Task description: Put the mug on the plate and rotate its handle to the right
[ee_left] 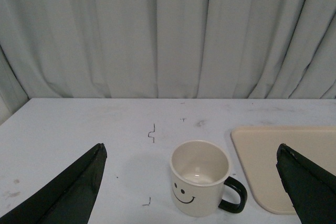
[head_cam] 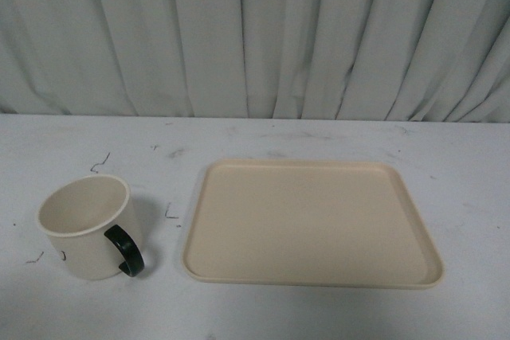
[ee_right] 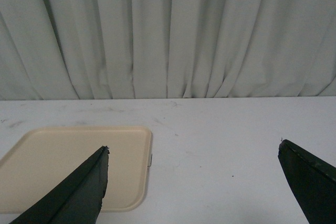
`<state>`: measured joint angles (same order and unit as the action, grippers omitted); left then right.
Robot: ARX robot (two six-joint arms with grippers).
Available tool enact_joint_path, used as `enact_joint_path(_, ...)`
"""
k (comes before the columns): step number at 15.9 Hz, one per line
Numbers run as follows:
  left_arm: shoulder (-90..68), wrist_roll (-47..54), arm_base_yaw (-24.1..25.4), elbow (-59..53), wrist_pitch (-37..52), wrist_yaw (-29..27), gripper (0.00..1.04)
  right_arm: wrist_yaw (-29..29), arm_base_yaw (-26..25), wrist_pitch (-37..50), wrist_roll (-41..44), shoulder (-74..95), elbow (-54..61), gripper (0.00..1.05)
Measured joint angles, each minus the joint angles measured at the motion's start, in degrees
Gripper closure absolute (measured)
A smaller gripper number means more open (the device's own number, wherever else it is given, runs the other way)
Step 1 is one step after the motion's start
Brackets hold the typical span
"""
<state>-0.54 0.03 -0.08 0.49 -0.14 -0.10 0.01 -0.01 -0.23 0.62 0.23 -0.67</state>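
The cream-white mug (head_cam: 86,228) stands upright on the white table, left of the plate, empty, with its dark handle (head_cam: 125,250) at its front right. The beige plate (head_cam: 311,223) lies flat and empty at the table's middle. Neither arm shows in the front view. In the left wrist view the mug (ee_left: 199,179) shows its smiley face, with the handle (ee_left: 234,195) on the plate's side (ee_left: 283,166). My left gripper (ee_left: 191,149) is open, short of the mug and higher than it. My right gripper (ee_right: 193,149) is open and empty over bare table beside the plate (ee_right: 73,163).
A pale pleated curtain (head_cam: 255,37) hangs behind the table's far edge. Small dark marks (head_cam: 100,163) dot the tabletop around the mug. Bare table lies right of the plate.
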Motion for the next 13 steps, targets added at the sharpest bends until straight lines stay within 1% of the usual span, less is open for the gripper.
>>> enact_joint_path(1, -2.38, 0.17, -2.03, 0.07, 3.72, -2.71, 0.07, 0.0, 0.0, 0.0, 0.0, 0.02, 0.0, 0.06)
enact_joint_path(2, -10.34, 0.79, -5.68, 2.21, 6.95, -5.07, 0.07, -0.02, 0.0, 0.0, 0.0, 0.02, 0.0, 0.06)
enact_joint_path(3, -19.63, 1.95, -6.97, 4.7, 10.93, -5.07, 0.07, 0.0, 0.0, 0.0, 0.0, 0.0, 0.0, 0.06)
enact_joint_path(4, -27.28, 3.1, -5.09, 7.82, 12.17, -5.33, 0.07, 0.0, -0.02, 0.0, 0.0, 0.0, 0.0, 0.06)
enact_joint_path(5, -36.0, 3.43, -2.14, 12.59, 10.08, -2.54, 0.07, 0.0, 0.0, 0.0, 0.0, 0.02, 0.0, 0.06)
enact_joint_path(6, -44.46, 3.43, -1.01, 17.05, 9.14, 0.55, 0.07, 0.0, -0.02, -0.02, 0.0, 0.02, 0.0, 0.06)
enact_joint_path(7, -51.34, 3.61, -0.94, 20.85, 8.26, 2.01, 0.07, -0.02, -0.02, -0.02, 0.0, 0.02, 0.0, 0.06)
enact_joint_path(8, -58.71, 4.22, -0.79, 25.33, 5.51, 4.46, 0.07, 0.0, 0.0, 0.0, 0.0, 0.02, 0.0, 0.06)
enact_joint_path(9, -64.37, 4.76, -0.5, 28.37, 4.63, 5.57, 0.07, 0.0, 0.0, 0.0, 0.0, 0.02, 0.0, 0.06)
enact_joint_path(11, -74.4, 5.16, 0.5, 33.44, 3.43, 6.16, 0.07, 0.0, -0.02, 0.0, 0.0, 0.02, 0.0, 0.06)
enact_joint_path(13, -82.86, 5.38, 1.22, 36.87, 3.58, 4.2, 0.07, -0.02, -0.02, 0.0, 0.0, 0.0, 0.0, 0.06)
